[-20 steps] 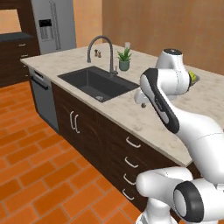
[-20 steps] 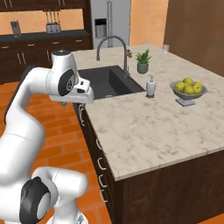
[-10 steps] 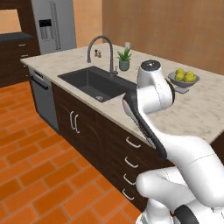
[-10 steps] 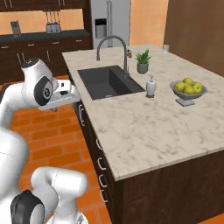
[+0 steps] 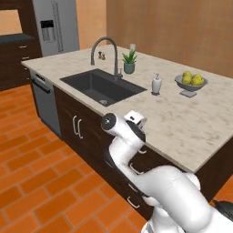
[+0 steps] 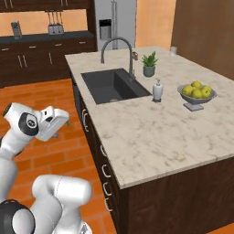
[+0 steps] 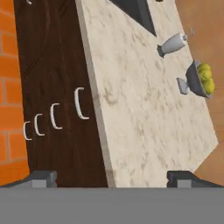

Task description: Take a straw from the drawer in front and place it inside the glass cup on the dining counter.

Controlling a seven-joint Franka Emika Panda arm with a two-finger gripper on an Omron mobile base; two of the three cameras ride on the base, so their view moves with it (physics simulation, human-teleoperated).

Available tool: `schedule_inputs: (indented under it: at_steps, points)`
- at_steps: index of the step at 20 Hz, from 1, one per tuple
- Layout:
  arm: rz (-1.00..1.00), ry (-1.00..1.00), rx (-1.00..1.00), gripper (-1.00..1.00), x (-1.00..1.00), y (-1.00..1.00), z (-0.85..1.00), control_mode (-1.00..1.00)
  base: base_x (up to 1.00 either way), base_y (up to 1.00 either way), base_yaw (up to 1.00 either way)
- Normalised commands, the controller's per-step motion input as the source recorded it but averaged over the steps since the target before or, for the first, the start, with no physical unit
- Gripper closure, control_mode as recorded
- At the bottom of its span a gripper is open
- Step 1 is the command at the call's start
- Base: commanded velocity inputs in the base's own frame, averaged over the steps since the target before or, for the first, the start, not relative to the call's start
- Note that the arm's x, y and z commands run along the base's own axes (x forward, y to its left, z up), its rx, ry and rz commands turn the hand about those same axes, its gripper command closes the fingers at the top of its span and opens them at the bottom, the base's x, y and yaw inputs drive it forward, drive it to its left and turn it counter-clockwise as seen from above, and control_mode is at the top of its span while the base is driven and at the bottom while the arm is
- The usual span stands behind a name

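Since the earlier pictures the arm has swung down off the countertop toward the cabinet front, so more of the dining counter [image 5: 182,123] shows. In the hand view the gripper [image 7: 111,177] is spread wide with nothing between its tips, one tip at 7 o'clock and the other at 5 o'clock. Just beyond them is the stack of drawers; the top drawer [image 7: 65,105], dark brown with a curved silver handle, is closed under the counter edge, and the straw is not visible. The glass cup [image 6: 173,50] is a small clear tumbler at the far corner of the counter, at about 1 o'clock in the right base view. The counter is beige marble with grey veins and carries a black sink [image 5: 102,86], a faucet [image 5: 105,48], a potted plant [image 5: 129,61], a white soap dispenser [image 5: 156,84] and a bowl of lemons [image 5: 191,83]. The floor [image 5: 32,182] is orange brick, with a steel fridge [image 5: 52,25] behind.
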Motion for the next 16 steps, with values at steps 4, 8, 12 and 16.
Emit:
schedule_inputs:
  at_steps: [4, 8, 12, 16]
  points:
    - [-0.02, 0.00, -0.31, -1.00, 0.43, 0.26, -0.85, -1.00, 0.00, 0.00, 0.00]
    - [-0.08, 0.00, -0.26, -1.00, 0.50, 0.10, -0.79, -1.00, 0.00, 0.00, 0.00]
    - [-0.13, 0.00, -0.22, -1.00, 0.58, -0.04, -0.63, -1.00, 0.00, 0.00, 0.00]
    - [-0.13, 0.00, -0.11, -1.00, 0.49, -0.32, -0.45, -1.00, 0.00, 0.00, 0.00]
